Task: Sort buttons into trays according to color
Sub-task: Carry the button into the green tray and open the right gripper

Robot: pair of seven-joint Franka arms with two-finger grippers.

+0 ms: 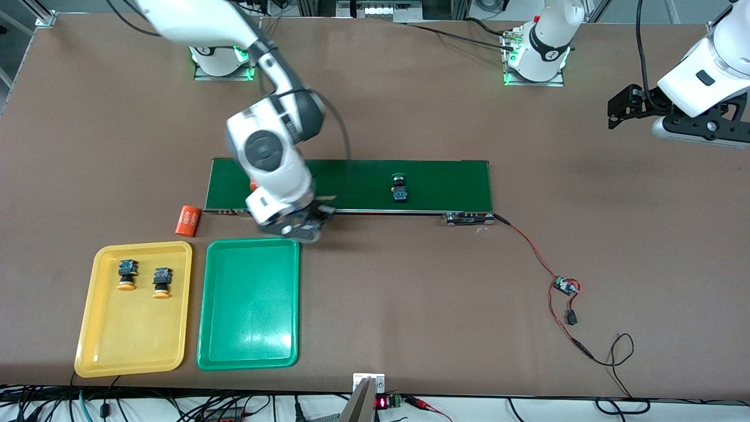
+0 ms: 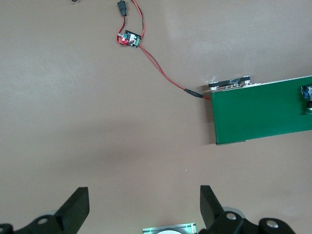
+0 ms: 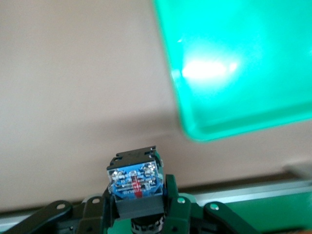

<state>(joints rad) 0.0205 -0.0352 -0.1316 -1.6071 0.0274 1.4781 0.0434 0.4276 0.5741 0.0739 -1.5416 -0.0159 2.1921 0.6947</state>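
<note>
Right end effector (image 3: pixel 139 214) pinches a black-and-blue push-button (image 3: pixel 134 183); we see the empty shallow green plastic tray (image 1: pixel 249 351) just beside it. Left end effector (image 2: pixel 144 207), spread, waits.

The orange cylinder (image 1: pixel 188 221) lies on the table beside the conveyor belt (image 1: pixel 445 184), at the right arm's end, and it carries white markings on its side; they are too small to read with certainty. A small display (image 1: pixel 381 402) at the table edge nearest to the front camera shows red glowing characters, which I cannot read. On each robot base (image 1: pixel 542 50) there is a small dark mark, also not readable.
</note>
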